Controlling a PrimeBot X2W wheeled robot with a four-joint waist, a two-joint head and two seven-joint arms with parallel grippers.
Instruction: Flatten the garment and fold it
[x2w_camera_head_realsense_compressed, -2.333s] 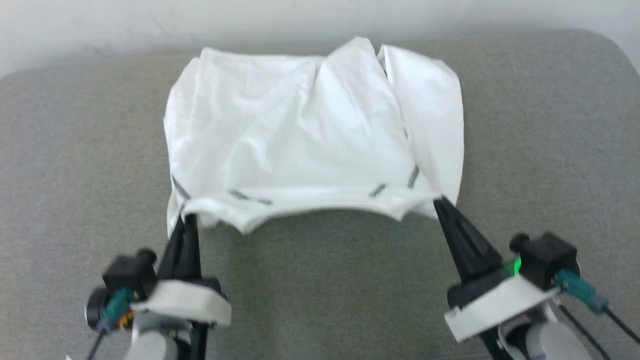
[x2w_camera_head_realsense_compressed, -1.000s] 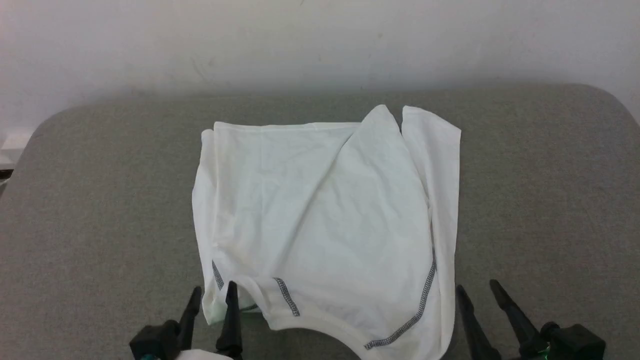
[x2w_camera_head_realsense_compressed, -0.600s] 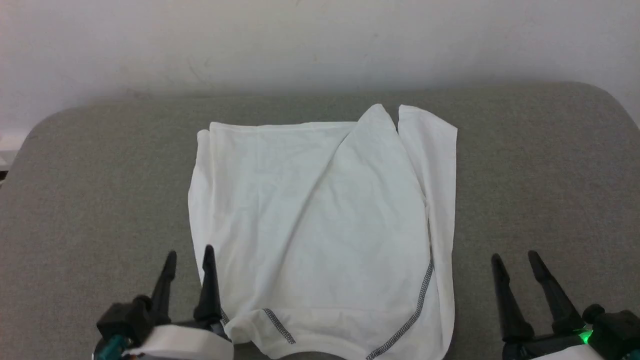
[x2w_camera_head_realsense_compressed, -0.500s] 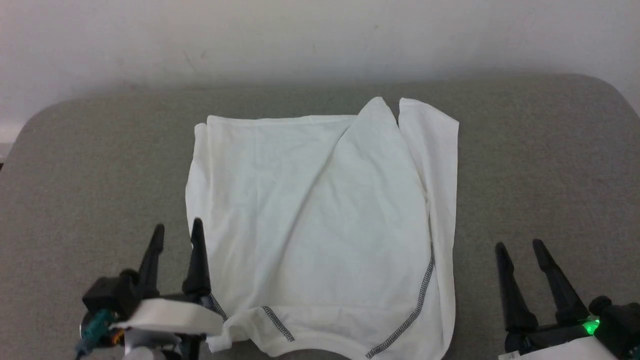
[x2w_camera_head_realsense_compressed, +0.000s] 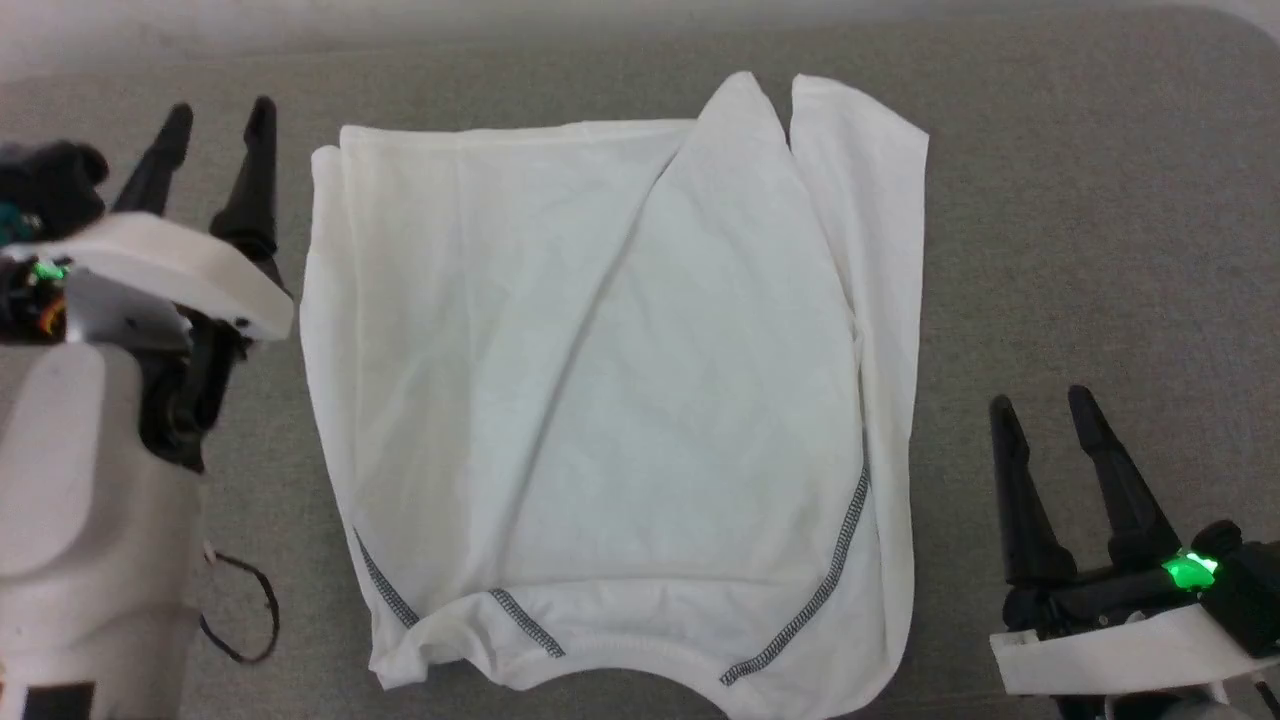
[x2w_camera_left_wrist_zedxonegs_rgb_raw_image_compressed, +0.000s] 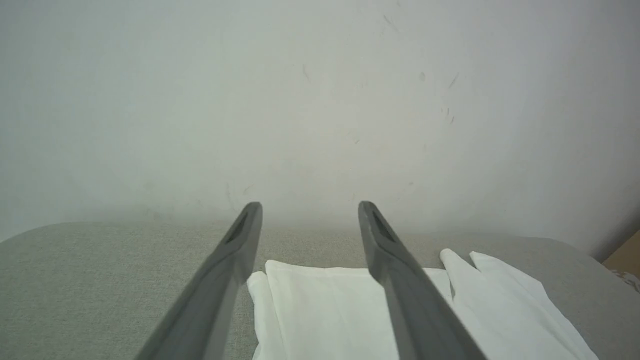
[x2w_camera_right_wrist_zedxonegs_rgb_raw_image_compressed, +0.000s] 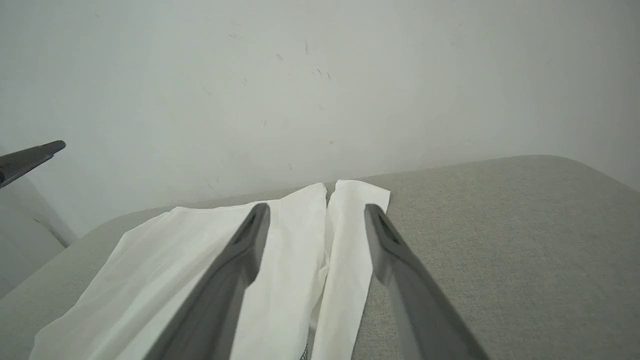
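The white T-shirt (x2w_camera_head_realsense_compressed: 610, 380) lies spread on the grey cushioned surface (x2w_camera_head_realsense_compressed: 1100, 250), neckline toward me, with grey zigzag stitching (x2w_camera_head_realsense_compressed: 810, 600) near the shoulders and both sides folded inward. My left gripper (x2w_camera_head_realsense_compressed: 220, 110) hangs open beside the shirt's far left corner, holding nothing; the left wrist view shows that gripper (x2w_camera_left_wrist_zedxonegs_rgb_raw_image_compressed: 310, 205) above the far hem of the shirt (x2w_camera_left_wrist_zedxonegs_rgb_raw_image_compressed: 325, 310). My right gripper (x2w_camera_head_realsense_compressed: 1040, 400) stands open to the right of the shirt's near right edge, apart from it; the right wrist view shows it (x2w_camera_right_wrist_zedxonegs_rgb_raw_image_compressed: 316, 207) over the shirt (x2w_camera_right_wrist_zedxonegs_rgb_raw_image_compressed: 280, 260). The label is hidden.
A pale wall (x2w_camera_left_wrist_zedxonegs_rgb_raw_image_compressed: 320, 100) rises behind the far edge of the surface. A loose black cable (x2w_camera_head_realsense_compressed: 240, 620) hangs by my left forearm (x2w_camera_head_realsense_compressed: 90, 500). Bare grey surface lies left and right of the shirt.
Both grippers let go of the shirt's near corners and opened. The left arm has moved far along the shirt's left side; the right one drew off to the right. The camera tilted down.
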